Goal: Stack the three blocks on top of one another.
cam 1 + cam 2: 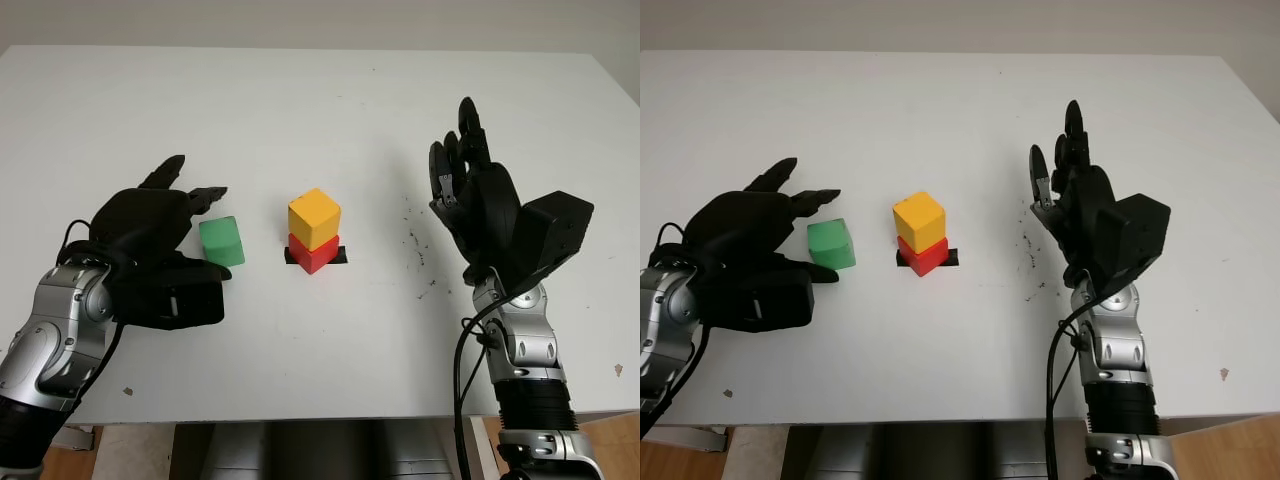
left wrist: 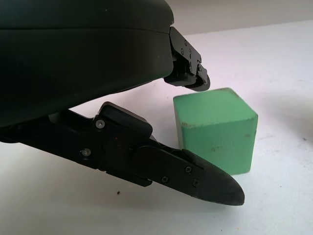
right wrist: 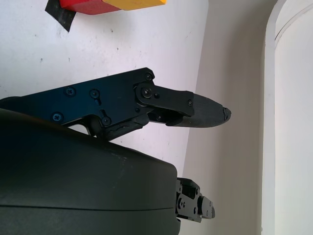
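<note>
a: where's the left hand (image 1: pixel 150 250)?

b: low at the frame's left, open just left of the green block (image 1: pixel 222 241), no grip visible.

a: and the right hand (image 1: pixel 480 205)?

b: right of centre, raised, open, empty.

a: the stack?

b: centre: yellow block (image 1: pixel 314 218) on red block (image 1: pixel 313 254), over black tape (image 1: pixel 340 256). no writing anywhere.

White table (image 1: pixel 320 110) spans the scene. A black tape patch (image 1: pixel 340 256) lies flat near its centre. Dark specks (image 1: pixel 415 245) scatter toward the right edge, with isolated marks near the front edge.
</note>
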Robot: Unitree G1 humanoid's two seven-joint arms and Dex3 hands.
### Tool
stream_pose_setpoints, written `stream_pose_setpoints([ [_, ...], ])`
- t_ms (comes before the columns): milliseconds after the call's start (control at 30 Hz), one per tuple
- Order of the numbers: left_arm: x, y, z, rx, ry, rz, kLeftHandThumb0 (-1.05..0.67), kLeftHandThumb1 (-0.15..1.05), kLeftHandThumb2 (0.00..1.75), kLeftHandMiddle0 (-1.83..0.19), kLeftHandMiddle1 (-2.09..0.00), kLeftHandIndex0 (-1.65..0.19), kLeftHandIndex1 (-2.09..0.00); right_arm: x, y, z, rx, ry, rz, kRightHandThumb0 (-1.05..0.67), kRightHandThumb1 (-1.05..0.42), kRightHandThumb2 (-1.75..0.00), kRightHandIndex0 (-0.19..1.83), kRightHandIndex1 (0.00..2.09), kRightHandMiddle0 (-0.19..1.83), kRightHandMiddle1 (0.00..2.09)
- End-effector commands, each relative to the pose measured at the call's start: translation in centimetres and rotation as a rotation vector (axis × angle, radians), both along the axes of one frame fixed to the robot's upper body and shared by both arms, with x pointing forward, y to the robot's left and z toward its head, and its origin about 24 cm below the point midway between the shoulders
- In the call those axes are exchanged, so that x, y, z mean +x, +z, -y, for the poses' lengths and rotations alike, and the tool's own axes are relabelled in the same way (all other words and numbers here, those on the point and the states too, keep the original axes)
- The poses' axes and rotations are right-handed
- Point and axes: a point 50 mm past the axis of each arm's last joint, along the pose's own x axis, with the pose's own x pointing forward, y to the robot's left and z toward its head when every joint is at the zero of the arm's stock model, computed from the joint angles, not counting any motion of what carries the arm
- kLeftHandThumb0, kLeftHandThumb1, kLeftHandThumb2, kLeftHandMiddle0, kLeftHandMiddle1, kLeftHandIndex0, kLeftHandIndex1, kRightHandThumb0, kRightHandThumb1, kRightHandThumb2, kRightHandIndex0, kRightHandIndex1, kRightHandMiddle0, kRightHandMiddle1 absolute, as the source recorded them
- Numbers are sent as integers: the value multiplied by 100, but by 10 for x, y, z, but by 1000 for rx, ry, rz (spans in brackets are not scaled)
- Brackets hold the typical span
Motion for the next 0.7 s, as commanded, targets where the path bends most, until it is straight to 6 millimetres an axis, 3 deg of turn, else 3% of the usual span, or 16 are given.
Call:
stream_pose_setpoints([
  [0, 1, -2, 3, -3, 0, -2, -83, 101, 5, 7, -7, -32, -16, -2, 1, 4, -10, -6, 5, -61, -105, -56, -16, 5, -15, 5],
  [267, 4, -9, 3, -154, 2, -27, -77, 103, 6, -2, -8, -44, -24, -2, 2, 4, -2, 1, -2, -61, -105, -56, -17, 5, -15, 5],
  [367, 4, -9, 3, -202, 3, -33, -69, 104, 9, -8, -6, -32, -61, -2, 2, 4, -10, -3, -2, -61, -105, -56, -17, 5, -15, 5],
  [533, 2, -10, 2, -256, 22, 18, -42, 105, 18, -22, -6, -19, -138, -3, 3, 4, -12, 0, -3, -59, -105, -57, -17, 5, -16, 5],
  [667, 1, -9, 2, -260, 26, 51, -40, 105, 18, -27, -7, -15, -154, -2, 2, 4, -9, 2, 1, -59, -105, -57, -17, 5, -16, 5],
])
